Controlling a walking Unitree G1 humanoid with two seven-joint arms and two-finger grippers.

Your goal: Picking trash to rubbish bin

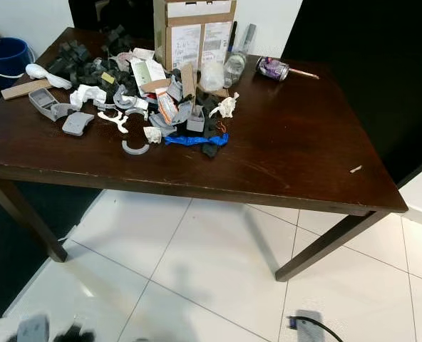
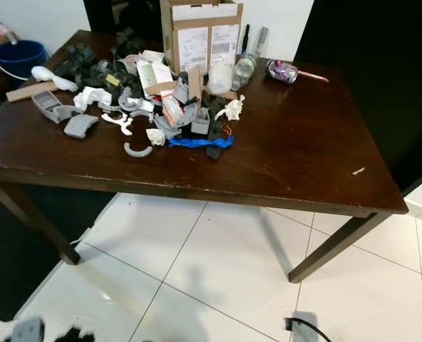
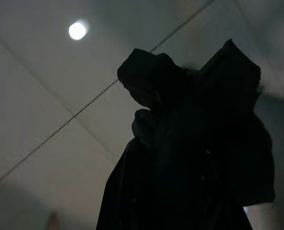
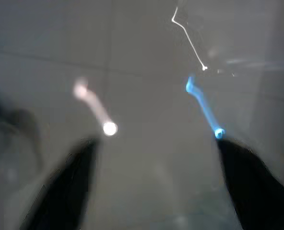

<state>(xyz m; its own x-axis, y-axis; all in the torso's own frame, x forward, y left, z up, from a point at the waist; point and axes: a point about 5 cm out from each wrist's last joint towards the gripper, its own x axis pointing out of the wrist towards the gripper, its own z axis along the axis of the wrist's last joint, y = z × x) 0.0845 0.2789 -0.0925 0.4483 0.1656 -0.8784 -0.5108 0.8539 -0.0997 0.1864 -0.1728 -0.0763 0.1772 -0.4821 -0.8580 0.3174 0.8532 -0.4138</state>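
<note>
A pile of trash [image 1: 143, 92] covers the back left of a dark wooden table [image 1: 304, 157]: grey plastic parts, black foam bits, crumpled white paper and a blue strip [image 1: 195, 140]. A crushed can [image 1: 272, 68] lies apart at the back. My left gripper [image 1: 67, 333] hangs low by the floor at the bottom left. In the left wrist view it is shut on a dark crumpled piece of trash [image 3: 195, 105], seen as a silhouette. My right gripper [image 4: 156, 143] hangs open over the floor tiles, nothing between its fingers.
A cardboard box [image 1: 193, 32] and a clear plastic bottle [image 1: 234, 68] stand at the table's back edge. A blue bucket [image 1: 4, 57] sits on the floor beyond the far left corner. White tiles lie under and before the table, with a dark mat [image 1: 11, 263] at left.
</note>
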